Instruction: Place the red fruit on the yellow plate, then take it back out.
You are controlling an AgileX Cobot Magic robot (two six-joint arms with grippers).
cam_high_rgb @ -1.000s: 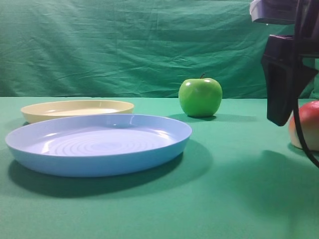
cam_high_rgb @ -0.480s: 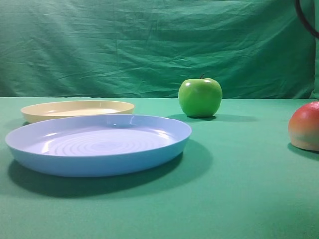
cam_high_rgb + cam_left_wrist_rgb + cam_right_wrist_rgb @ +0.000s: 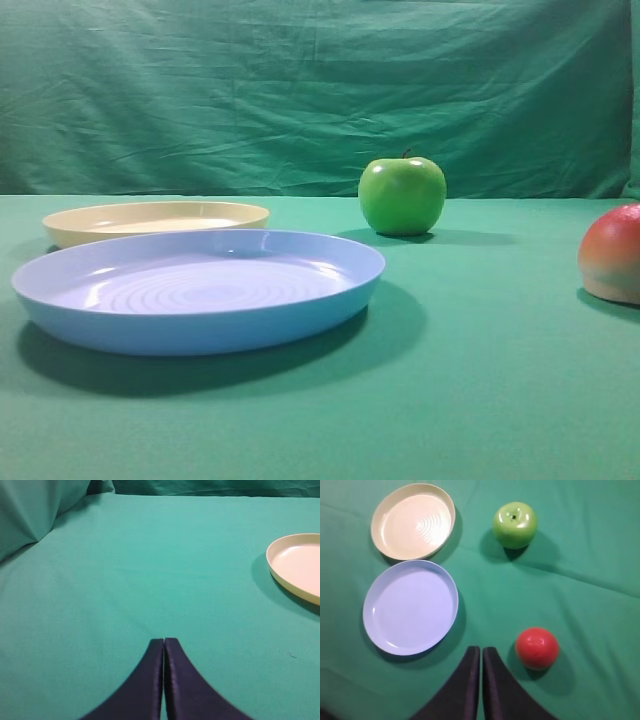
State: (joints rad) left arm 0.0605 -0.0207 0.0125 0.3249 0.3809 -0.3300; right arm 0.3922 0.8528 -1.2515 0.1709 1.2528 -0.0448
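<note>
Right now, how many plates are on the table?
2. The yellow plate sits at the far left, empty. The blue plate lies just in front of it, nearer the camera, also empty. None looks hidden.

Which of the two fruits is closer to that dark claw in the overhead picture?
The red fruit, lying just right of the shut right gripper. The green apple sits farther off, beside the yellow plate.
</note>
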